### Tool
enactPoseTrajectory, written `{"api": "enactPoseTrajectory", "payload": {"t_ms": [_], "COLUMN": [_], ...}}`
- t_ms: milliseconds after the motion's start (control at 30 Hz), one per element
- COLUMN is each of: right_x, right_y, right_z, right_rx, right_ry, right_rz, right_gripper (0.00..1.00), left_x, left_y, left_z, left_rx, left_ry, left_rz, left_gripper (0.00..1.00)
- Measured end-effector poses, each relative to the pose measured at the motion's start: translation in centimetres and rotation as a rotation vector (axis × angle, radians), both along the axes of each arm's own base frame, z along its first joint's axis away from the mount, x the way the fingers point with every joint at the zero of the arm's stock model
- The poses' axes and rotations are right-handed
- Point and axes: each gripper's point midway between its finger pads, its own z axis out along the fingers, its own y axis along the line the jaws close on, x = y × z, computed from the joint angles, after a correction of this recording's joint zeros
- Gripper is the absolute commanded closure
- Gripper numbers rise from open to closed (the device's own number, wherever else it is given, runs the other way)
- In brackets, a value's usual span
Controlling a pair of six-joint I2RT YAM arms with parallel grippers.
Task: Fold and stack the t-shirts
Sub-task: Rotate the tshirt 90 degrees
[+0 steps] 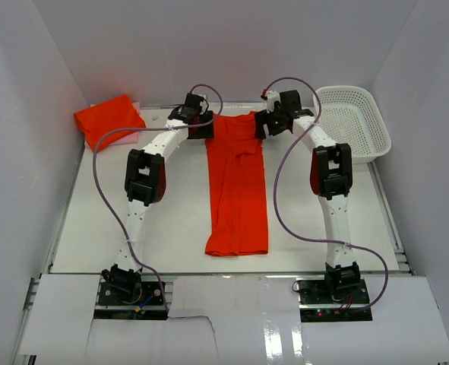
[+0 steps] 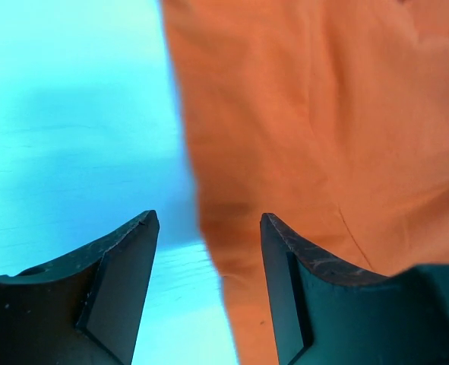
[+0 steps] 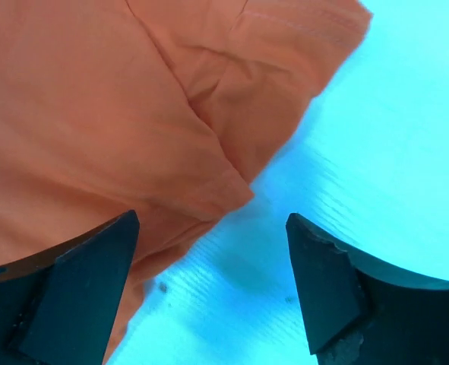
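One orange-red t-shirt (image 1: 237, 190) lies in the middle of the table as a long narrow strip, sleeves folded in. A second t-shirt (image 1: 109, 118) sits folded at the back left corner. My left gripper (image 1: 202, 126) is at the far left corner of the strip and stands open. In the left wrist view the shirt (image 2: 323, 114) has its edge running between the fingers (image 2: 125, 266), unclamped. My right gripper (image 1: 263, 125) is open at the far right corner. In the right wrist view the shirt (image 3: 95, 114) lies by the left finger, with bare table between the jaws.
A white mesh basket (image 1: 376, 141) stands at the back right, beside the right arm. A pink sheet (image 1: 125, 138) lies under the folded shirt at the back left. White walls close in the table on three sides.
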Motion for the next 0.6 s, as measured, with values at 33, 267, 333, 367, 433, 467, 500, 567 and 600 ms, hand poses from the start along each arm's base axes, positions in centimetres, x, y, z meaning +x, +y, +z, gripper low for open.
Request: {"api": "enactPoseTrajectory", "payload": {"t_ms": [33, 267, 333, 367, 433, 467, 500, 567, 600], "right_x": [0.0, -2.2, -4.0, -5.3, -8.3, -9.9, -11.4, -14.1, -15.5], "right_y": [-0.1, -0.6, -0.6, -0.5, -0.5, -0.6, -0.7, -1.0, -1.1], "right_z": [0.6, 10.5, 13.5, 14.7, 15.5, 15.3, 14.8, 12.7, 11.4], "right_rx": [0.000, 0.030, 0.049, 0.061, 0.078, 0.084, 0.085, 0.078, 0.074], "right_ry": [-0.009, -0.102, -0.107, -0.100, -0.049, -0.011, 0.032, 0.131, 0.186], "right_rz": [-0.003, 0.001, 0.020, 0.036, 0.066, 0.079, 0.090, 0.104, 0.110], "right_gripper": [0.13, 0.12, 0.12, 0.13, 0.14, 0.15, 0.15, 0.17, 0.17], "left_x": [0.2, -1.6, -4.4, -5.8, -9.0, -10.5, -12.2, -15.0, -16.3], "left_y": [0.4, 2.2, 2.5, 2.6, 2.4, 2.3, 2.1, 1.5, 1.3], "left_z": [0.5, 8.4, 11.3, 12.5, 14.1, 14.3, 14.1, 12.7, 11.5], "left_rx": [0.009, -0.001, -0.023, -0.036, -0.061, -0.071, -0.075, -0.081, -0.078], "left_ry": [-0.009, -0.082, -0.088, -0.095, -0.090, -0.086, -0.068, -0.031, 0.000], "left_rz": [0.006, 0.034, 0.035, 0.033, 0.024, 0.020, 0.013, 0.001, -0.004], "left_gripper": [0.33, 0.35, 0.36, 0.37, 0.37, 0.37, 0.37, 0.38, 0.38]}}
